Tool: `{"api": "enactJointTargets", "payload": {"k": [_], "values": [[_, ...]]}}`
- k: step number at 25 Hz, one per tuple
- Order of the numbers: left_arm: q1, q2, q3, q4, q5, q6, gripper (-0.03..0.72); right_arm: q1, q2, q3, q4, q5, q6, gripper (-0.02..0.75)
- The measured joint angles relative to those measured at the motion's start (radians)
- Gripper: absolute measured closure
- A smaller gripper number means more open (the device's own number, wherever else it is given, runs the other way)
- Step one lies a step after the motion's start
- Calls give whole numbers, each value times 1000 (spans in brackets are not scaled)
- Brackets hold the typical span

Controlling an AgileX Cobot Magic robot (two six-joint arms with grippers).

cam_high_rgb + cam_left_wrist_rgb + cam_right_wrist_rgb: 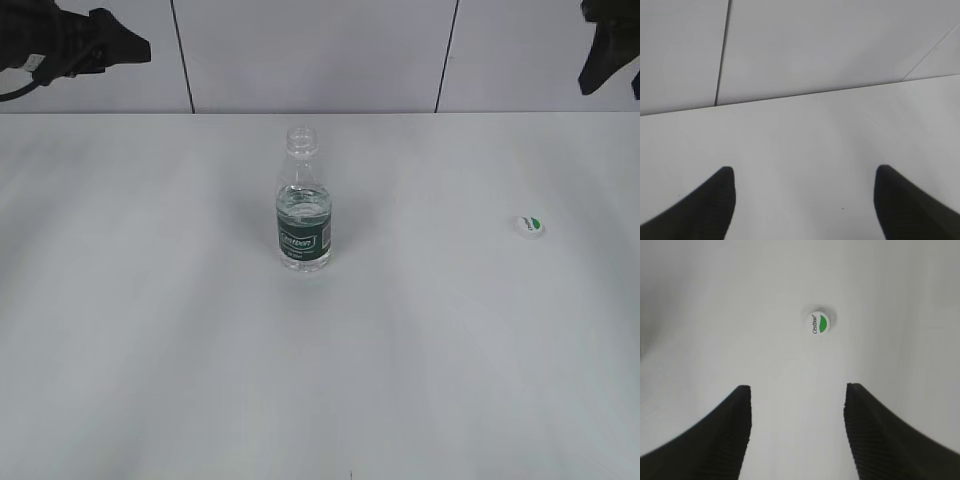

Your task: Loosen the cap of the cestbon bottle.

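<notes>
My small clear plastic cestbon bottle (304,205) stands uncapped mid-table, its round white green-marked cap (818,323) lying well apart, while my left gripper (804,172) and right gripper (797,390) hang spread and empty.

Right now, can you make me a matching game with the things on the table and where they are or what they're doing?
Things:
1. cestbon bottle
2. cap
3. left gripper
4. right gripper

Places or states:
A. lying alone on the table, off to the right
B. open, with only bare table and wall in front of it
C. standing upright in the middle, neck open
D. open, raised above the table with the cap ahead of it

Pairs: 1-C, 2-A, 3-B, 4-D
</notes>
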Motion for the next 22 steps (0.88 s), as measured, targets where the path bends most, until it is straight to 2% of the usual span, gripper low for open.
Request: {"api": "enactJointTargets", "payload": {"k": [5, 13, 22], "values": [[29, -1, 0, 1, -63, -1, 169, 2, -164, 92, 19, 0, 0, 290], [37, -2, 0, 2, -92, -1, 232, 8, -510, 402, 75, 3, 0, 290], [37, -2, 0, 2, -175, -1, 243, 11, -894, 640, -23, 6, 0, 290]]}}
